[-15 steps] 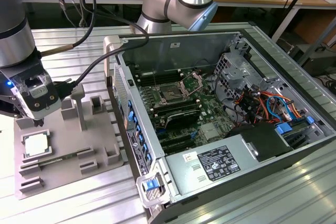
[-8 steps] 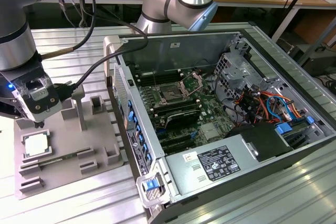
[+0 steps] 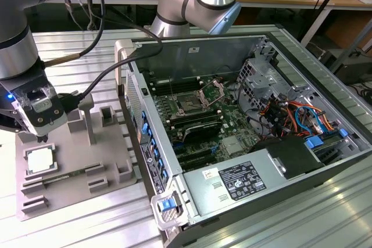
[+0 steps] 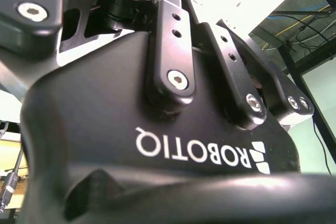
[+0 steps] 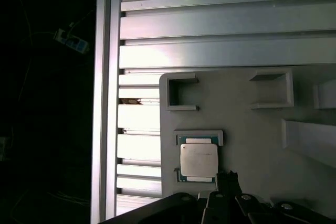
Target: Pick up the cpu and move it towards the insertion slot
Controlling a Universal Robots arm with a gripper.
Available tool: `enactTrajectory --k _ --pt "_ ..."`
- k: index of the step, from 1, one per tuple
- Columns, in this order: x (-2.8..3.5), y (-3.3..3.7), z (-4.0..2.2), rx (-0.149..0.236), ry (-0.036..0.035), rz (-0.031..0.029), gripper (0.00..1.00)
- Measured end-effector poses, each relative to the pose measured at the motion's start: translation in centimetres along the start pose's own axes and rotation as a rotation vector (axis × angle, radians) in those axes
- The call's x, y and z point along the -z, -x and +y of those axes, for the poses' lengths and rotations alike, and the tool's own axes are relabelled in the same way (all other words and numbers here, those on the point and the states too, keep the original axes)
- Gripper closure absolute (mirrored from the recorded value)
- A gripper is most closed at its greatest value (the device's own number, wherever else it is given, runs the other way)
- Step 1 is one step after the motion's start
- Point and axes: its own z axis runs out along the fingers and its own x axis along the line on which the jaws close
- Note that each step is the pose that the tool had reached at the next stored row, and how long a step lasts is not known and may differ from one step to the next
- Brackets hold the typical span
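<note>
The cpu [image 3: 39, 160] is a small silvery square chip lying flat in a recess of the grey plastic fixture [image 3: 107, 161] at the exterior view's left. The first wrist view shows the cpu [image 5: 198, 159] in its framed pocket on the fixture [image 5: 252, 129]. My gripper [image 3: 41, 136] hangs just above the chip's far edge, under a white labelled block, and holds nothing that I can see. Its dark tip [image 5: 227, 181] shows close beside the chip. The second wrist view shows the gripper's black housing [image 4: 131, 129]. The insertion slot [image 3: 189, 104], with its metal bracket raised, sits on the motherboard inside the open case.
The open computer case [image 3: 174, 193] stands to the fixture's right on the slatted aluminium table [image 3: 87, 225]. It contains a power supply [image 3: 241, 179], a drive cage and coloured cables [image 3: 290, 114]. Upright posts [image 3: 87, 117] rise from the fixture. The arm's cable [image 3: 102, 79] loops over the fixture.
</note>
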Motion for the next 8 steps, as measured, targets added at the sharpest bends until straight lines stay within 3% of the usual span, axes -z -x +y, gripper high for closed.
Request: enactTrajectory --k 8 --pt "-0.15 -0.2 0.0 0.0 -0.0001 0.0001 0.89"
